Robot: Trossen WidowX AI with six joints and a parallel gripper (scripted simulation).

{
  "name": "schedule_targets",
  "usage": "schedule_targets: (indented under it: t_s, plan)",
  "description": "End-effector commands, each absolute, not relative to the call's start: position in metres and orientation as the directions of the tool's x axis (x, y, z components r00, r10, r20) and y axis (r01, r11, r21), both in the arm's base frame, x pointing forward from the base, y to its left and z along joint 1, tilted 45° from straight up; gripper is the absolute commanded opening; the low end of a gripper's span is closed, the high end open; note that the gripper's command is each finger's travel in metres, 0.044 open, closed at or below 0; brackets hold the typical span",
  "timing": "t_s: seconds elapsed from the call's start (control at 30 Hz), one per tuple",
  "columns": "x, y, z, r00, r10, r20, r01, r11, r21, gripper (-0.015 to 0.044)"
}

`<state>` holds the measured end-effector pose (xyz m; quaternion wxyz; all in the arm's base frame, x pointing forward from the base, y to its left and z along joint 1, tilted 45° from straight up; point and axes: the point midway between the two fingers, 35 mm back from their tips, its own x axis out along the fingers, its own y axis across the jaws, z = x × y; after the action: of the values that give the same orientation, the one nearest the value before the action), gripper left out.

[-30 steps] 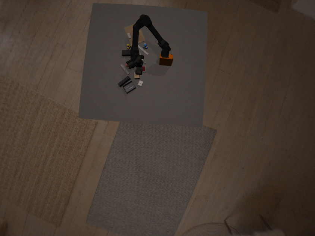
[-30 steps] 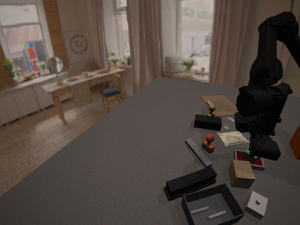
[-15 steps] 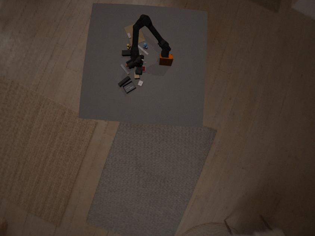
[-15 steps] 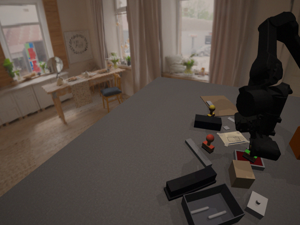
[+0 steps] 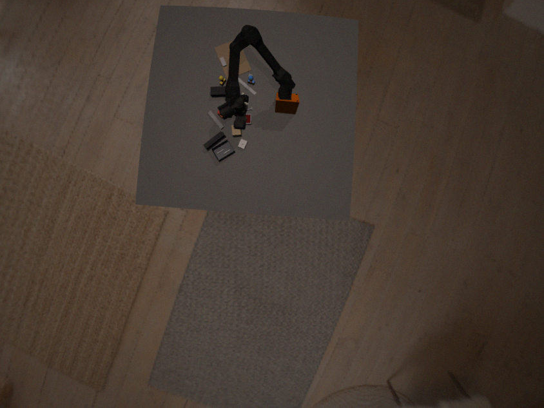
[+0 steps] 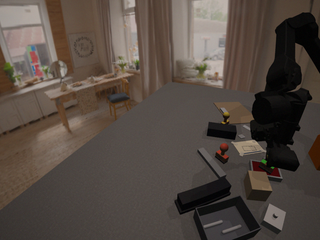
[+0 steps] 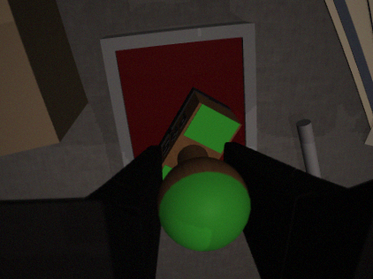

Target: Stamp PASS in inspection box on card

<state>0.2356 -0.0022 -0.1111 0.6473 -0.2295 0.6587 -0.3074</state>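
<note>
My gripper is shut on the green-knobbed stamp. The stamp's wooden base with a green top is tilted over the dark red ink pad. I cannot tell whether the stamp's face touches the pad. The cream card with the printed box lies just behind the pad; its edge shows at the top right of the wrist view.
A red-knobbed stamp, a yellow-knobbed stamp behind a black block and a blue-knobbed stamp stand nearby. A tan cube, a grey bar, a black lid, an open black box and a white block lie in front. A white peg lies right of the pad.
</note>
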Motion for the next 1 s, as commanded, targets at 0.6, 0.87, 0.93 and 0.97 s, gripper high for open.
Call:
schedule_targets:
  t_s: [0.6,0.87,0.93,0.97]
  plan:
    - [0.2362,0.0010,-0.1072,-0.057,-0.704,-0.708,0.092,0.702,-0.706,0.0000]
    - [0.2364,0.0036,-0.1047,-0.057,-0.704,-0.708,0.092,0.703,-0.706,0.0000]
    - [0.2365,0.0038,-0.1044,-0.057,-0.704,-0.708,0.092,0.703,-0.706,0.0000]
    - [0.2366,0.0044,-0.1039,-0.057,-0.704,-0.708,0.092,0.703,-0.706,0.0000]
